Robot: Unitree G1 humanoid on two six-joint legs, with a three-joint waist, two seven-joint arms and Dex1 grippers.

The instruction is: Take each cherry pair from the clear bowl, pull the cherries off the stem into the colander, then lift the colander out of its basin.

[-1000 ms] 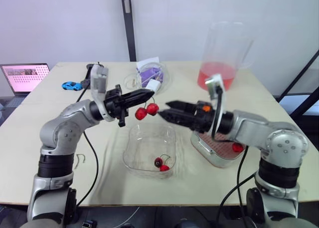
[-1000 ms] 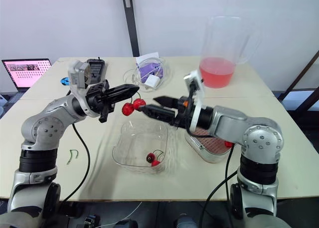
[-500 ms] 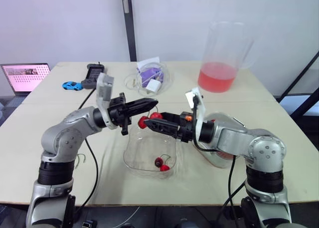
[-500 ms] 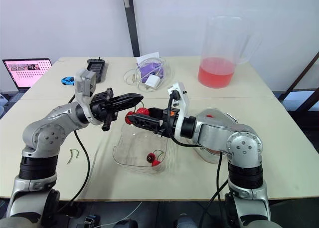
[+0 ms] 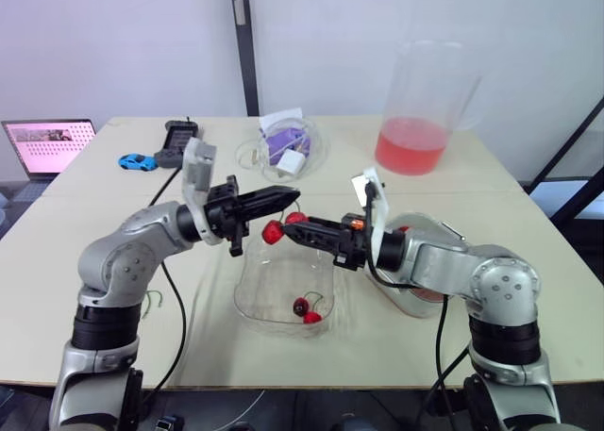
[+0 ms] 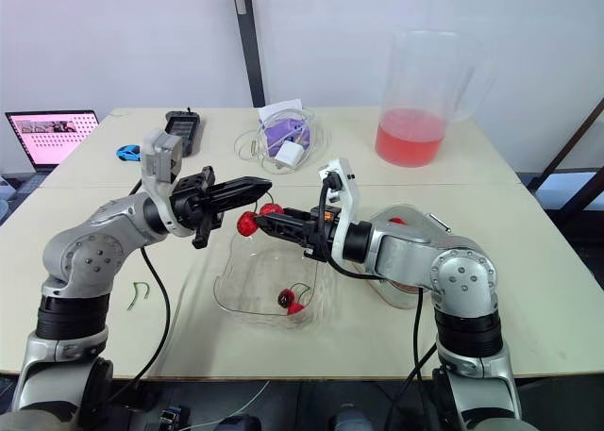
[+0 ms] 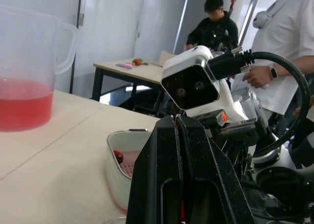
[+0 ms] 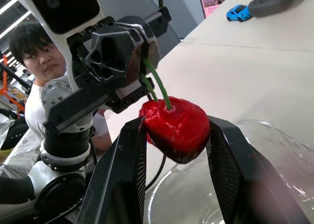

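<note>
Right hand point(image 8: 177, 123) moved in toward left hand point(image 5: 291, 196), now clamping cherry point(image 8: 171, 131).

Left gripper point(image 7: 176, 123) fingers pressed together; right arm's white wrist camera point(image 7: 194, 84) just past the tips. On the table point(image 7: 59, 150): basin point(image 7: 110, 155) with one cherry point(image 7: 118, 156) inside, pitcher point(image 7: 24, 87) of red liquid. Two people point(image 7: 216, 23) behind.

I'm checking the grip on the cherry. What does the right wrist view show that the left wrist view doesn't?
Right wrist: the cherry pinched in the right gripper, its stem held by the left gripper, and a toy car. Left wrist: the pitcher and the colander. Both: the table and a person behind.
</note>
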